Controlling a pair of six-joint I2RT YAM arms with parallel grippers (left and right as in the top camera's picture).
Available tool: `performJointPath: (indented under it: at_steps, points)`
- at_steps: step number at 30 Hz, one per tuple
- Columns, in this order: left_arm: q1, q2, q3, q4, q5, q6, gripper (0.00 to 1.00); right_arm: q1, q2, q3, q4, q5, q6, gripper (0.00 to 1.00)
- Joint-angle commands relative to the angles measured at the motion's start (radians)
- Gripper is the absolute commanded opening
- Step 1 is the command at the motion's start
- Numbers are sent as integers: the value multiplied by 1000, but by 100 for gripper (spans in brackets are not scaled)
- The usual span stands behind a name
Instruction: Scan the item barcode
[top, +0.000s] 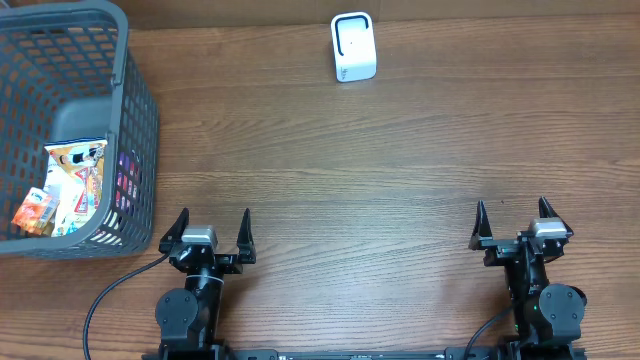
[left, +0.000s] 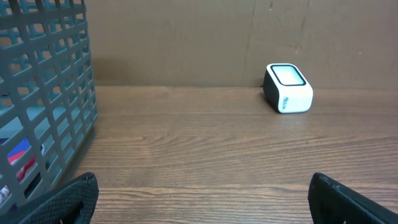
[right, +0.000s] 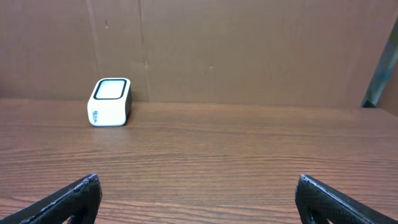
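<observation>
A white barcode scanner (top: 354, 47) with a dark window stands at the table's far edge; it also shows in the left wrist view (left: 288, 88) and the right wrist view (right: 110, 102). Colourful snack packets (top: 72, 185) lie inside the grey basket (top: 120, 60) at the far left. My left gripper (top: 211, 226) is held open above the table near the front edge, just right of the basket, nothing between its fingers (left: 74, 198). My right gripper (top: 513, 218) is open at the front right, its fingers (right: 326, 199) wide apart over bare wood.
The basket's grey mesh wall (left: 46, 93) rises close on the left of the left wrist view. A brown cardboard wall (right: 249, 50) backs the table behind the scanner.
</observation>
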Motion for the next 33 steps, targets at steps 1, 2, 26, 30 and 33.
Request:
performJointPath:
  at_steps: [1, 2, 26, 30, 33]
  points:
    - [-7, -11, -4, 0, 20, 5, 100, -5, -10, -10, 6, 5, 2, 100]
    - [-7, -11, -4, 5, 53, -30, 100, -5, -10, -10, 6, 6, 2, 100]
    - [-6, 347, 816, -348, 259, 21, 100, -5, -10, -10, 6, 5, 2, 100]
    - [-7, 592, 1136, -635, 420, 128, 100, -5, -10, -10, 6, 5, 2, 100]
    - [-6, 727, 1301, -729, 374, 172, 100, -5, -10, -10, 6, 6, 2, 100]
